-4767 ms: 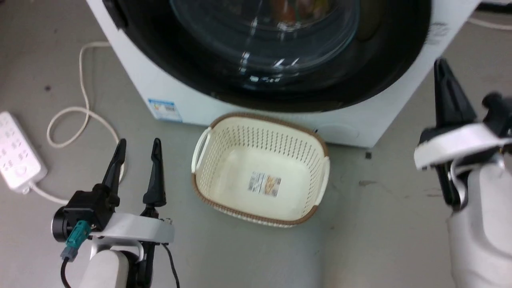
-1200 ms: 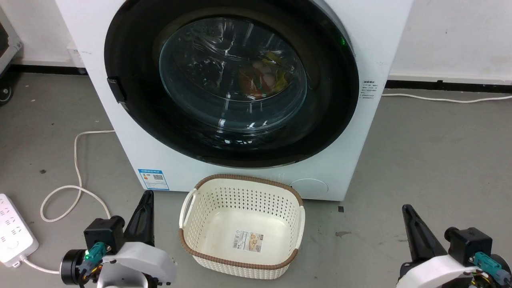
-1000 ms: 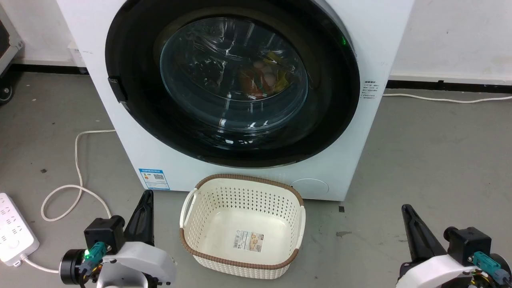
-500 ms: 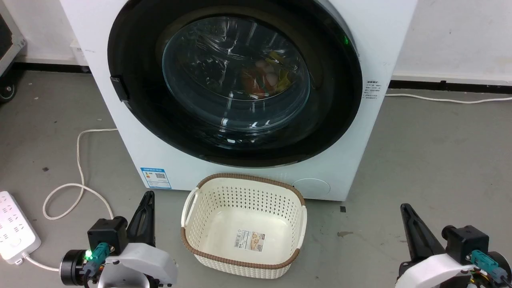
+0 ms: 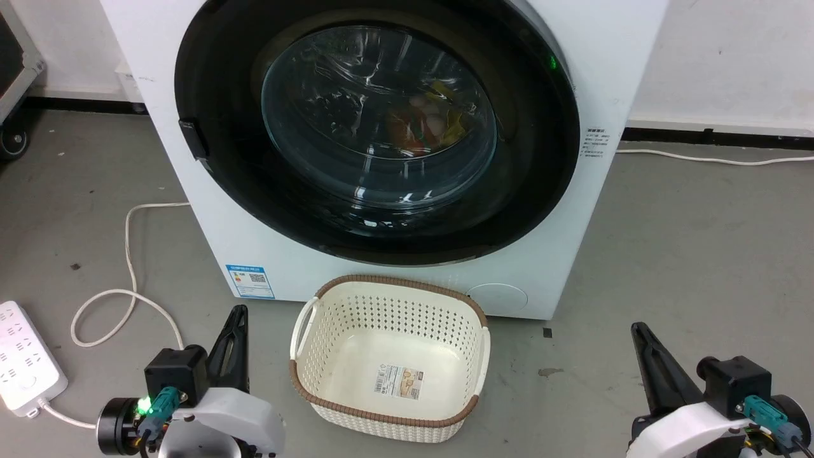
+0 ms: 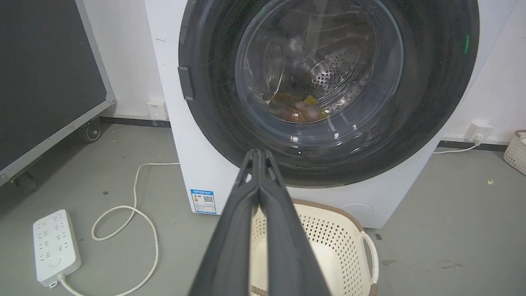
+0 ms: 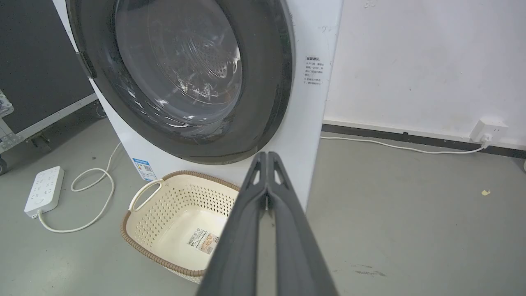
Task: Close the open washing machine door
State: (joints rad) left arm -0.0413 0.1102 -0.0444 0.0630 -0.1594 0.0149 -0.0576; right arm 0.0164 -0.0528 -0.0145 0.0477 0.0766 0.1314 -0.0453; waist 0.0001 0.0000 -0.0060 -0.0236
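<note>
Black-framed, the washing machine door lies flush against the white washing machine, with a basket in front. The left gripper and right gripper hang low, pointing forward. In the left wrist view, the fingers are pressed together, empty, and aimed at the door. In the right wrist view, the fingers are likewise together and empty, aimed at the machine's lower right corner.

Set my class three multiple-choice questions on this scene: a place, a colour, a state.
1. Where does the basket stand?
A. Inside the drum
B. On the floor in front of the washing machine
C. On the power strip

2. What colour is the basket's rim?
A. Brown
B. Blue
C. Green

3. How is the washing machine door?
A. Swung wide open
B. Off its hinge
C. Shut against the front

Answers: 1 B, it sits on grey floor below the door; 2 A, a brown band rings the cream walls; 3 C, its black frame lies flush with the white front.
</note>
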